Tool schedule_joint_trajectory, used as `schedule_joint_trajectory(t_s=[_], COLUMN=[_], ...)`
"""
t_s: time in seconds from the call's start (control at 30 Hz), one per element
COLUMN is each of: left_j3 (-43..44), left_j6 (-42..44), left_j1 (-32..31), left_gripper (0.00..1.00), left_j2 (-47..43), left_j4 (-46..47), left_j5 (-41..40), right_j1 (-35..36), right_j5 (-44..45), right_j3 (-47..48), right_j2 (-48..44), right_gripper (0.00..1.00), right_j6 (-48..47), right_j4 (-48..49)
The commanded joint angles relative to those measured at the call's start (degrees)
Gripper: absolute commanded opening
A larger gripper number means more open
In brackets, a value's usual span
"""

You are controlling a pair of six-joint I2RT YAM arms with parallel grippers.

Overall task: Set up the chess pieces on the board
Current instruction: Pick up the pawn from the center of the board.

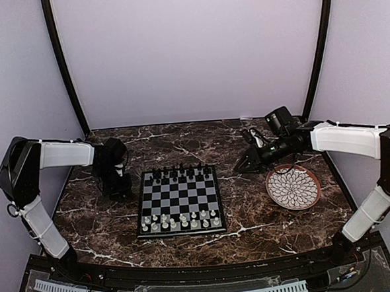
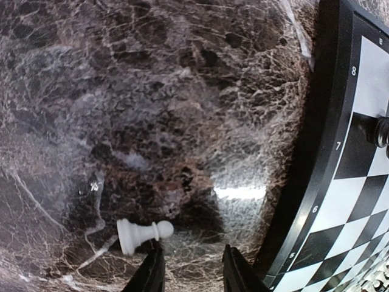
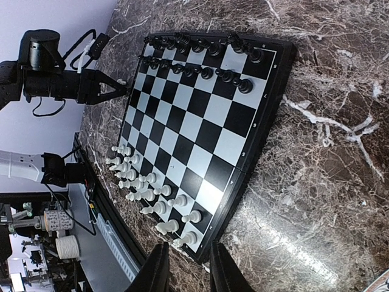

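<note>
Left gripper point(image 2: 193, 248) half-open, empty (white pawn point(image 2: 143, 233) lying just beside)

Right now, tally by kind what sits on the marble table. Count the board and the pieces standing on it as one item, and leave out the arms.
board: 1
plate: 1
loose white pawn, lying on its side off the board: 1
Total: 3

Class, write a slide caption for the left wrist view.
White pawn lies on its side on the table, off the board, before the open left end effector.
</note>
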Motion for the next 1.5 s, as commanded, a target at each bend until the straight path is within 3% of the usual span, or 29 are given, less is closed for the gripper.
schedule_joint_trajectory(t_s=[0.0, 0.17, 0.37, 0.5, 0.93, 1.27, 1.47], left_j3=[0.9, 7.8, 14.7, 16.8, 12.6, 8.5, 8.4], left_j6=[3.2, 9.0, 22.8, 27.2, 17.4, 15.6, 15.2], left_j1=[0.0, 0.0, 0.0, 0.0, -0.1, -0.1, -0.1], left_gripper=[0.35, 0.33, 0.43, 0.44, 0.45, 0.34, 0.33], left_j2=[0.1, 0.3, 6.1, 11.2, 10.9, 8.5, 8.8], left_j4=[0.0, -2.0, -4.2, -5.9, -5.9, -4.9, -4.1], left_j5=[-0.1, -1.2, -4.8, -3.7, -2.8, -2.0, -2.9], right_j1=[0.0, 0.0, 0.0, 0.0, 0.0, 0.0, 0.0], right_j5=[-0.7, -1.1, -1.6, -1.2, -1.6, -1.6, -1.7], right_j3=[1.9, 2.7, 4.1, 5.7, 2.6, 1.8, 0.8], right_j2=[0.9, 2.0, 3.2, 3.9, 2.3, 1.6, 1.3], right_gripper=[0.25, 0.25, 0.25, 0.25, 0.25, 0.24, 0.24], right_j6=[-1.2, -1.3, -2.2, -3.7, -1.4, -1.1, -0.7], right_j4=[0.3, 0.5, -0.9, -3.3, -0.5, 0.1, 0.7])
